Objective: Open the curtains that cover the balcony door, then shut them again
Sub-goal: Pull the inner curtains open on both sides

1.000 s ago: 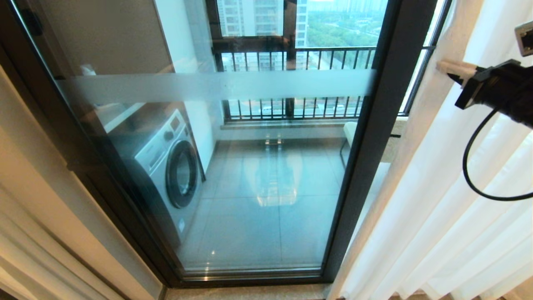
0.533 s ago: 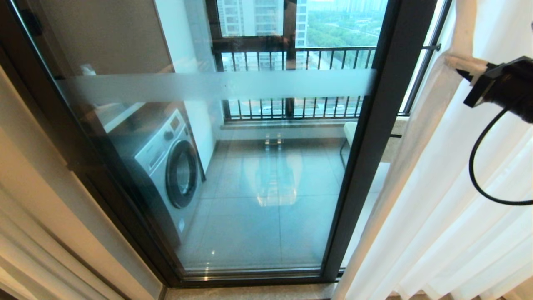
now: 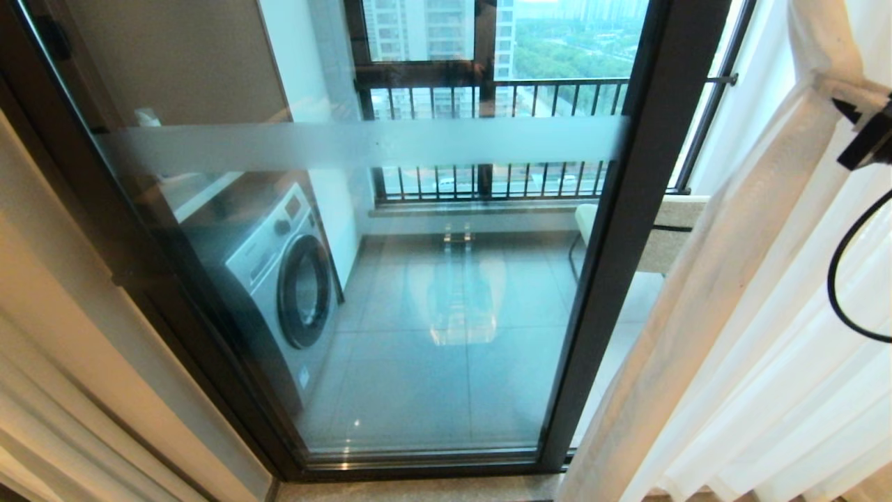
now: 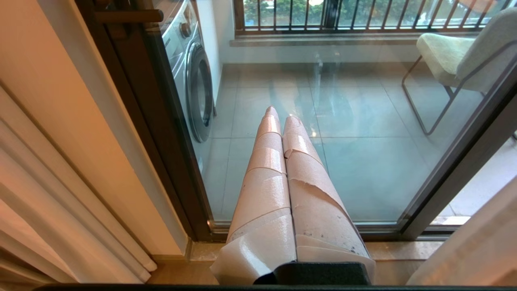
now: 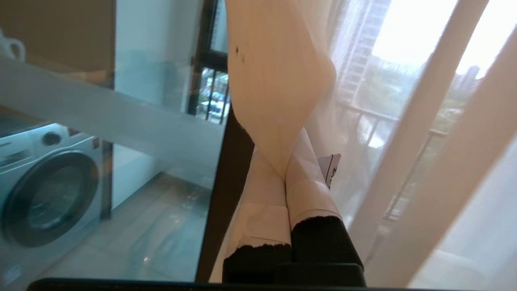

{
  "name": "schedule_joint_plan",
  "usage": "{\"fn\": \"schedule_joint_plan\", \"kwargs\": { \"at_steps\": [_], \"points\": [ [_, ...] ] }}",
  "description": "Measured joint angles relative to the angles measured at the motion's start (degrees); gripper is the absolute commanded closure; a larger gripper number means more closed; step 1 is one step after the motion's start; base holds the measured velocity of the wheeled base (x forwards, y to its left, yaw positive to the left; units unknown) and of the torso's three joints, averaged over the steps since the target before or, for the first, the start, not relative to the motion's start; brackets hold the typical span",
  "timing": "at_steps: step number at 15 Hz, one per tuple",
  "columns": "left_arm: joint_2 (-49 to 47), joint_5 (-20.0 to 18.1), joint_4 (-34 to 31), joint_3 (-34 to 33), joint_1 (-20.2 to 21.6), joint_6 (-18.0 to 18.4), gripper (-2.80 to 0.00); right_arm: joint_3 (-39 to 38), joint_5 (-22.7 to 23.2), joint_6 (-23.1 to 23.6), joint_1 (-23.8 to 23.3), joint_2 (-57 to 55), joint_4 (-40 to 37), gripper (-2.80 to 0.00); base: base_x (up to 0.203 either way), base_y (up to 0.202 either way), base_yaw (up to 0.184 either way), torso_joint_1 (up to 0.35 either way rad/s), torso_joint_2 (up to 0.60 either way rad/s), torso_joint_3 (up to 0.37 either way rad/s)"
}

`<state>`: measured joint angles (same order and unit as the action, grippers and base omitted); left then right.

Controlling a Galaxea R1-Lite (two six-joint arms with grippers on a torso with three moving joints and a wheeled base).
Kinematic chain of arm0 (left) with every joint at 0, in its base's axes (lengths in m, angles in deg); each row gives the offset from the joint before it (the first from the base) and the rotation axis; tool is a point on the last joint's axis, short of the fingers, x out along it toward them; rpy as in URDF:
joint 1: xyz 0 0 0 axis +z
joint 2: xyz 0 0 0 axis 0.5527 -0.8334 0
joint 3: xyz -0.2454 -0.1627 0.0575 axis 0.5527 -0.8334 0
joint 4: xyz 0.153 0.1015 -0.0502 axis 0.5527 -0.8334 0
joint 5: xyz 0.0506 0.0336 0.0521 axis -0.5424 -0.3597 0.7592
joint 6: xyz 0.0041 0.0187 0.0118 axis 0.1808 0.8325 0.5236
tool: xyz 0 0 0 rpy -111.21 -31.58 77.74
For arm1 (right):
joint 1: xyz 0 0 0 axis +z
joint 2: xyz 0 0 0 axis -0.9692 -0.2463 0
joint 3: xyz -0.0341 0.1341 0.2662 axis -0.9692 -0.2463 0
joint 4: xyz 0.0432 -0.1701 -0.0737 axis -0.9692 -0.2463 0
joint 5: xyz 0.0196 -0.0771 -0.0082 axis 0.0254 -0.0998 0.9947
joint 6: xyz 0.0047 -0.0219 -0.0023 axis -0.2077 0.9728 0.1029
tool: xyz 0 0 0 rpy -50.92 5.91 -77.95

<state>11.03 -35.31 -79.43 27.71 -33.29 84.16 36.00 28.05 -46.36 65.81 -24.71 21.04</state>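
The balcony door (image 3: 613, 244) has glass panels in a dark frame, and one panel carries a frosted band (image 3: 362, 143). A sheer white curtain (image 3: 752, 314) hangs at the right, its edge drawn tight towards the upper right. My right gripper (image 3: 840, 97) is shut on that edge at the far right of the head view. In the right wrist view its taped fingers (image 5: 307, 190) pinch a fold of the curtain (image 5: 274, 81) between their tips. My left gripper (image 4: 280, 115) is parked low in front of the glass. It is shut with nothing in it and is outside the head view.
Beyond the glass stand a washing machine (image 3: 286, 279), a black railing (image 3: 488, 90) and a pale chair (image 4: 452, 52). A thick beige drape (image 3: 42, 390) hangs at the far left. A black cable (image 3: 847, 279) loops below my right wrist. A stone sill (image 3: 418, 488) runs under the door.
My right gripper has moved right towards the picture's edge, dragging the curtain's edge with it. More of the glass right of the dark frame post and the chair beyond now show.
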Motion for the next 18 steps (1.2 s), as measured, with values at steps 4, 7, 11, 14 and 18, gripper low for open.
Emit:
{"fn": "schedule_joint_plan", "kwargs": {
  "at_steps": [4, 7, 11, 14, 18],
  "points": [
    [0.0, -0.02, -0.02, 0.0, -0.06, 0.0, 0.0, 0.06, 0.0, -0.94, -1.04, 0.6, 2.21, 0.0, 0.0, 0.0, 0.0, 0.0, 0.0, 0.0],
    [0.0, 0.0, -0.02, 0.0, -0.05, 0.0, 0.0, -0.16, 0.0, -1.39, -1.07, 1.31, 2.21, 0.0, 0.0, 0.0, 0.0, 0.0, 0.0, 0.0],
    [0.0, -0.02, -0.02, 0.0, -0.02, 0.0, 0.0, -0.49, 0.0, -1.39, -1.07, 2.37, 2.18, 0.0, 0.0, 0.0, 0.0, 0.0, 0.0, 0.0],
    [0.0, 0.0, -0.02, 0.0, -0.02, 0.0, 0.0, -0.62, 0.0, -2.45, -1.07, 2.65, 2.18, 0.0, 0.0, 0.0, 0.0, 0.0, 0.0, 0.0],
    [0.0, -0.02, -0.02, 0.0, -0.05, -0.02, 0.0, -0.93, 0.0, -3.8, -1.34, 3.22, 1.73, 0.0, 0.0, 0.0, 0.0, 0.0, 0.0, 0.0]
  ]
}}
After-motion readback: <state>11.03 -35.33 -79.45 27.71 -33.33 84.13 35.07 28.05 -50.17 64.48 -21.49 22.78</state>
